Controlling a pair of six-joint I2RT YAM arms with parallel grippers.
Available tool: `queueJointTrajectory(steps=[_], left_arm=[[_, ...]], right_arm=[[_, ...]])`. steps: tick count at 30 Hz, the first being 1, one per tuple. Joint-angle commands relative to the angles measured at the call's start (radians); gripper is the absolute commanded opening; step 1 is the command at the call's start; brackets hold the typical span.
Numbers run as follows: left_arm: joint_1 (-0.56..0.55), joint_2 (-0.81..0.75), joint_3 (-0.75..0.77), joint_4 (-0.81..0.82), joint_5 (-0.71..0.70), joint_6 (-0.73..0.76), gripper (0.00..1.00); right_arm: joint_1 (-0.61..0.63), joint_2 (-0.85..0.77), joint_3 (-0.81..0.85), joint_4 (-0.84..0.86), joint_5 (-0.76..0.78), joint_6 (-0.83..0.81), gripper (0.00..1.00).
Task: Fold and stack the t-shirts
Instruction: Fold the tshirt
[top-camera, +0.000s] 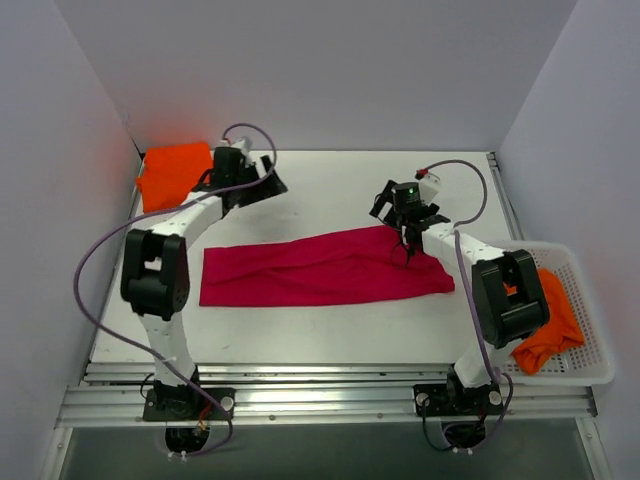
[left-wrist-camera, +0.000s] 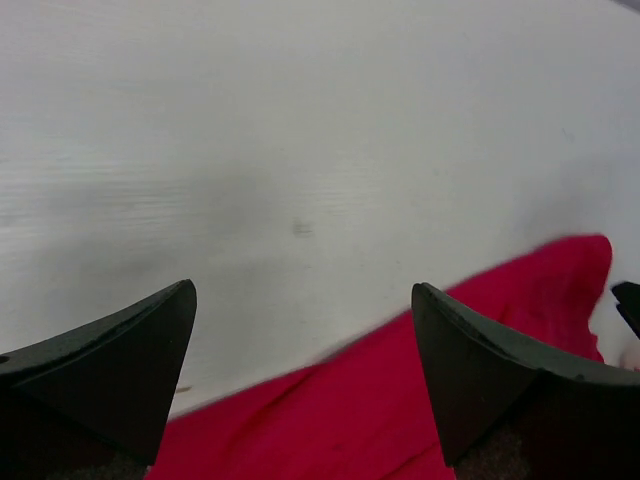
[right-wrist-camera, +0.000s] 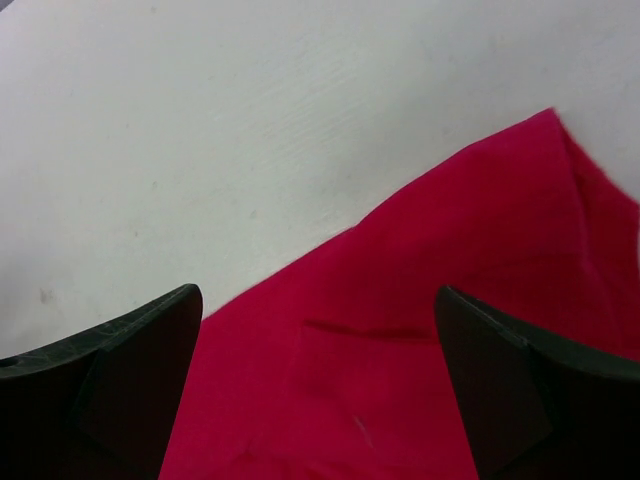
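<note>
A crimson-pink t-shirt (top-camera: 320, 270) lies folded into a long band across the middle of the table. My right gripper (top-camera: 406, 240) hovers over its far right end, jaws open and nothing between them; the right wrist view shows the gripper (right-wrist-camera: 318, 290) just above the red cloth (right-wrist-camera: 420, 330). Farther back on the left, my left gripper (top-camera: 268, 184) is open and empty beyond the shirt's far edge. In its wrist view the gripper (left-wrist-camera: 303, 290) is over bare table, with the red cloth (left-wrist-camera: 400, 400) below. One folded orange t-shirt (top-camera: 175, 172) sits in the back left corner.
A white mesh basket (top-camera: 596, 345) at the right edge holds a crumpled orange t-shirt (top-camera: 548, 322). Grey walls close in the table on the left, back and right. Cables loop from both arms above the table.
</note>
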Motion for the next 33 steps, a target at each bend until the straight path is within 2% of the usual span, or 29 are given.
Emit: queueJointTrajectory(steps=[1,2,9,13,16,18,19,26,33], left_arm=[[-0.121,0.150,0.177,0.050,0.290,0.085,0.98],[-0.140,0.175,0.199,0.058,0.344,0.088,0.98],[-0.217,0.313,0.328,0.101,0.399,0.048,1.00],[-0.235,0.342,0.331,0.139,0.416,0.028,1.00],[-0.250,0.358,0.339,0.138,0.418,0.030,1.00],[-0.255,0.362,0.342,0.138,0.418,0.037,1.00],[-0.257,0.364,0.339,0.135,0.418,0.040,0.95],[-0.257,0.361,0.307,0.139,0.413,0.068,0.95],[-0.257,0.374,0.299,0.139,0.421,0.068,0.94]], right_arm=[[0.042,-0.038,-0.046,0.061,0.009,0.037,0.97],[0.051,-0.058,-0.059,0.066,0.012,0.038,0.96],[0.088,-0.141,-0.142,0.045,0.021,0.034,0.91],[0.091,-0.155,-0.199,0.067,0.050,0.028,0.85],[0.090,-0.118,-0.194,0.081,0.052,0.020,0.75],[0.091,-0.076,-0.188,0.101,0.048,0.021,0.72],[0.091,-0.063,-0.188,0.112,0.043,0.024,0.71],[0.090,0.077,-0.139,0.144,0.037,0.018,0.44],[0.090,0.109,-0.132,0.150,0.040,0.014,0.41]])
